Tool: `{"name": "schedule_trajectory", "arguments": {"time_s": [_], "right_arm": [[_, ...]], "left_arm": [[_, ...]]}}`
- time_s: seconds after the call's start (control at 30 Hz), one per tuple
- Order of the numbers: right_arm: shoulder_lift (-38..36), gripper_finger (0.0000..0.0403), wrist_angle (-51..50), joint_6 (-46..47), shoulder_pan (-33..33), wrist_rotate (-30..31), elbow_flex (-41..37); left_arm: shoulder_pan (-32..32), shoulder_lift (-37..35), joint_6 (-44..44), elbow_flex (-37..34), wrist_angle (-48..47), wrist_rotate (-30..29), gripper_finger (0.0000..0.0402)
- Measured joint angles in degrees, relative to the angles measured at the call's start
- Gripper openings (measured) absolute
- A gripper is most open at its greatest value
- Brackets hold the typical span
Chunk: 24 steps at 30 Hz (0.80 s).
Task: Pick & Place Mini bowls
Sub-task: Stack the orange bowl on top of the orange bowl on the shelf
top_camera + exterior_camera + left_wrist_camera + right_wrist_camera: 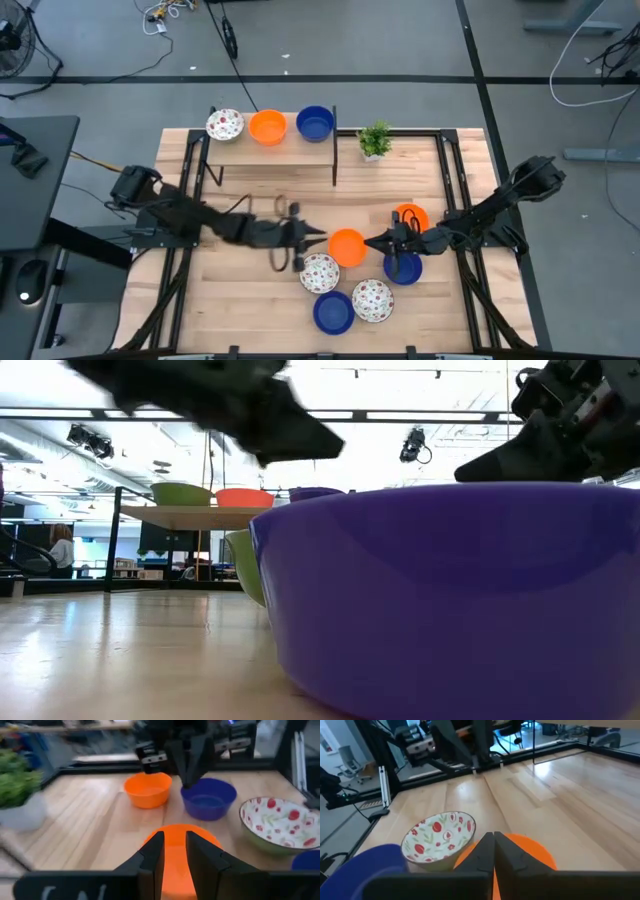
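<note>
An orange mini bowl [347,247] sits on the table between my two grippers. My left gripper [320,240] hovers at its left rim, fingers open [174,836], and the orange bowl [175,831] shows below and through the gap. My right gripper [370,243] hovers at the right rim, fingers shut [494,836], with nothing between them. Around it stand a second orange bowl [410,217], two blue bowls [402,267] [333,312] and two floral bowls [320,272] [371,299]. In the low view both grippers hang bare above the table.
A low shelf [270,150] at the table's far side carries a floral bowl [224,125], an orange bowl [267,127] and a blue bowl [315,124]. A small potted plant [375,140] stands to its right. The near blue bowl [450,590] fills the low view.
</note>
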Motion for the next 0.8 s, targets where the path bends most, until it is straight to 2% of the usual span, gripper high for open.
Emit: {"name": "schedule_trajectory", "arguments": {"time_s": [0.2, 0.3, 0.53, 0.67, 0.8], "right_arm": [[0.0, 0.0007, 0.0, -0.9, 1.7, 0.0, -0.1], [0.0, 0.0008, -0.1, -1.1, 2.1, 0.0, -0.1], [0.0, 0.0009, -0.5, -0.6, 2.1, 0.0, -0.1], [0.0, 0.0008, -0.5, -0.5, 2.1, 0.0, -0.1], [0.0, 0.0007, -0.6, -0.2, 2.0, 0.0, -0.1]], "left_arm": [[5.0, 5.6, 9.8, 14.2, -20.1, 17.1, 0.0083], [5.6, 9.5, 16.5, 20.5, -30.3, 21.9, 0.0095], [6.3, 17.2, 26.9, 28.9, -41.9, 18.5, 0.0161], [7.4, 17.9, 32.2, 30.4, -45.8, 18.2, 0.0201], [8.7, 18.0, 38.5, 31.9, -51.8, 18.2, 0.0216]]}}
